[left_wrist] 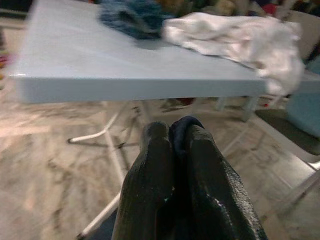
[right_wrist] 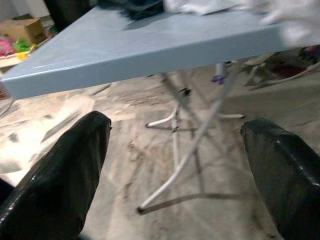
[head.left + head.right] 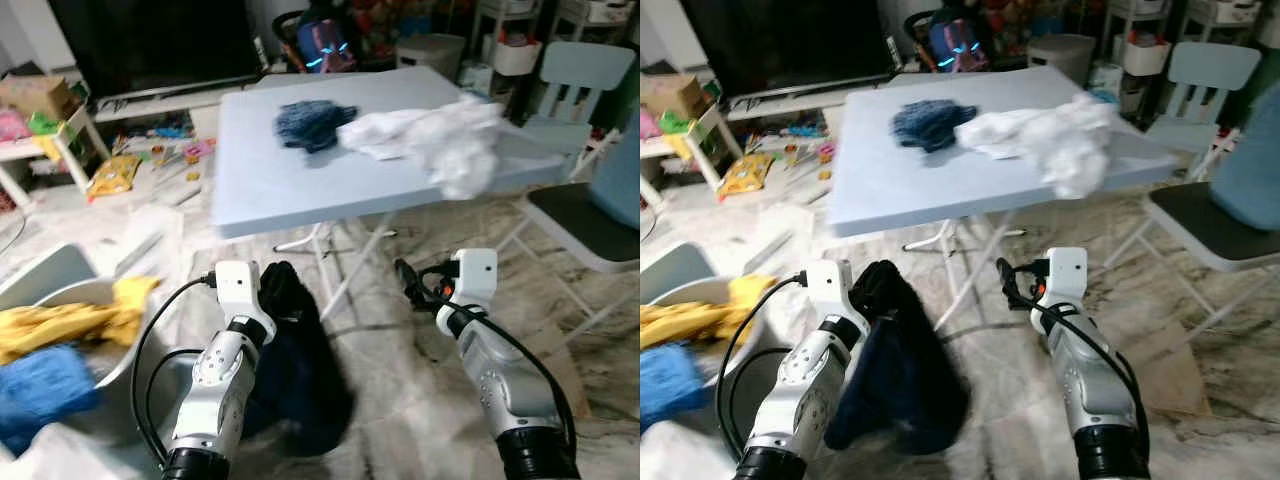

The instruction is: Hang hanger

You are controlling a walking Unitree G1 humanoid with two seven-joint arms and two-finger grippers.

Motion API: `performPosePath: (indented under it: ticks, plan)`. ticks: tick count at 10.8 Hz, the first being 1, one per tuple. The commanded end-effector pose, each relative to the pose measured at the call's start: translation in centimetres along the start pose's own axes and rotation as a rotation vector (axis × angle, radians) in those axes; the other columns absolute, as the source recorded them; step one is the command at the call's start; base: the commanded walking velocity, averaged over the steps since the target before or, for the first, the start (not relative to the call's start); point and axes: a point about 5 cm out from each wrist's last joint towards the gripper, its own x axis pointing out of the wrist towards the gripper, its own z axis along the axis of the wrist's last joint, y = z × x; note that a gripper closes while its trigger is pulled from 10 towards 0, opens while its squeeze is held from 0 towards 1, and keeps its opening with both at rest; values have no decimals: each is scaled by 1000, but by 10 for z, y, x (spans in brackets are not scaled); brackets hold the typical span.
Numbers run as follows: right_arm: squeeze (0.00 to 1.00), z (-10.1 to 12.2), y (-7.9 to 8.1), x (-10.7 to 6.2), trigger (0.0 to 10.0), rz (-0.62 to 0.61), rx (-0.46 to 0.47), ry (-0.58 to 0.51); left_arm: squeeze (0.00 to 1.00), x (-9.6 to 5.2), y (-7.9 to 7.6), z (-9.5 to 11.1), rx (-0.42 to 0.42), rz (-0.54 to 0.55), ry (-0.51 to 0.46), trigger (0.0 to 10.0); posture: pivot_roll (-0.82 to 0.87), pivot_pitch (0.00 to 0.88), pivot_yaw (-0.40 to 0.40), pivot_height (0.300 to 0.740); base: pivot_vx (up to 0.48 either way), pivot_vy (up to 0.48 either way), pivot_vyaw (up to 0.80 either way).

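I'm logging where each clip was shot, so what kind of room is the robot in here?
Probably a home living or play room used for laundry: a large dark TV screen at the back, a light blue folding table carrying white clothes, and a laundry basket holding yellow and blue garments.

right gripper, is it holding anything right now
No, the right gripper is open, its two black fingers spread wide apart with nothing but floor and the folding table's legs seen between them.
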Motion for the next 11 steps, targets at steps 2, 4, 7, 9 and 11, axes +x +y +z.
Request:
performPosePath:
  ticks: [2, 4, 7, 9, 11]
  plan:
    - [0, 5, 4, 3, 10000, 4, -13, -15, 0, 3, 0, 8, -5, -7, -28, 10000, -207, 0, 78, 740, 0, 480, 0]
    - [0, 5, 0, 3, 10000, -27, -22, -12, 0, 2, 0, 7, -5, -10, -27, 10000, -207, 0, 76, 740, 0, 480, 0]
    - [0, 4, -4, 2, 10000, -87, -108, -23, 0, 0, 0, 8, 1, -50, -44, 10000, -208, 0, 76, 740, 0, 97, 0]
    - [0, 3, -4, 2, 10000, -89, -92, -34, 0, 0, 2, 9, 8, -55, -45, 10000, -209, 0, 80, 740, 0, 0, 0]
    - [0, 4, -6, 0, 10000, -104, -140, -56, 0, 2, 5, 12, 9, -47, -50, 10000, -213, 0, 86, 740, 0, 0, 0]
